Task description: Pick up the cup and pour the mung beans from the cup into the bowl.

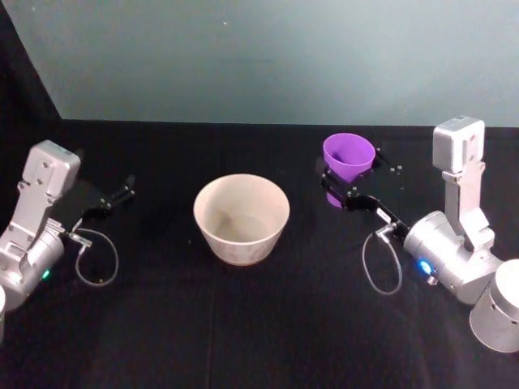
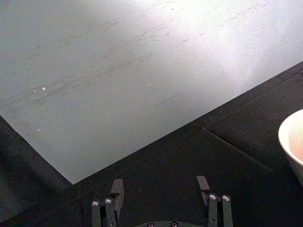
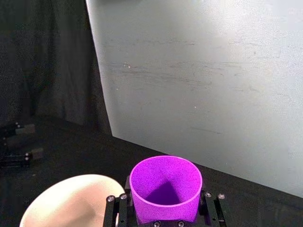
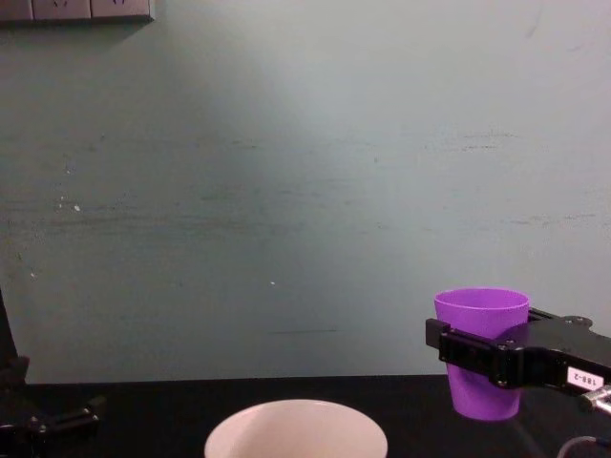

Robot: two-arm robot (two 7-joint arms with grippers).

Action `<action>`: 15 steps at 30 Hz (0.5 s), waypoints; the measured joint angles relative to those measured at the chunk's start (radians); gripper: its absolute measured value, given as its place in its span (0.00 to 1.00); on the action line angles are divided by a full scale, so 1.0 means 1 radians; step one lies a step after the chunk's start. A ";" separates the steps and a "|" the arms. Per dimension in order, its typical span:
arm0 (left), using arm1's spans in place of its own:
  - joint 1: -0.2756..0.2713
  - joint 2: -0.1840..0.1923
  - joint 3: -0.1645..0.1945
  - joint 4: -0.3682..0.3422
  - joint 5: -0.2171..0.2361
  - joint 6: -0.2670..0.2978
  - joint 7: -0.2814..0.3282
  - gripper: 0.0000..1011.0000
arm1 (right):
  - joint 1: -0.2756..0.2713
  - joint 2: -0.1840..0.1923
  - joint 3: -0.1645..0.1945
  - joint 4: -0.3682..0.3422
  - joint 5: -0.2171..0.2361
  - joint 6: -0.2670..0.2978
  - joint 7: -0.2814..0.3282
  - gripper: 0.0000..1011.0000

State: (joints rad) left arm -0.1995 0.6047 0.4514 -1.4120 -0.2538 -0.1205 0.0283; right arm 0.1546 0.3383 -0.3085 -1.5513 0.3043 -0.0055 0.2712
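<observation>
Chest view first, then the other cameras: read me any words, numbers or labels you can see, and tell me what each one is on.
A white label on the right gripper, which is clamped on the cup: a short dark code, it looks like "188-2".
The cup, the bowl, the wall and the idle left gripper on the robot's left: no writing to be seen.

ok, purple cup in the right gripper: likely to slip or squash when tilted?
Likely light and a bit flexible: the cup looks like thin smooth plastic. The right gripper clamps its tapered wall mid-height; upright the wider top should wedge, but tipped toward the bowl it might slide out mouth-first.
</observation>
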 joint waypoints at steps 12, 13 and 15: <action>0.000 0.000 0.000 0.000 0.000 0.000 0.000 0.99 | 0.000 0.000 0.000 0.000 0.000 0.000 0.000 0.73; 0.000 0.000 0.000 0.000 0.000 0.000 0.000 0.99 | 0.000 0.000 0.000 0.000 0.000 0.000 0.000 0.73; 0.000 0.000 0.000 0.000 0.000 0.000 0.000 0.99 | 0.000 0.000 0.000 0.000 0.000 0.000 0.000 0.73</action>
State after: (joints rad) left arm -0.1996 0.6047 0.4514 -1.4120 -0.2539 -0.1205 0.0283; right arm 0.1547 0.3383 -0.3085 -1.5513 0.3043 -0.0055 0.2712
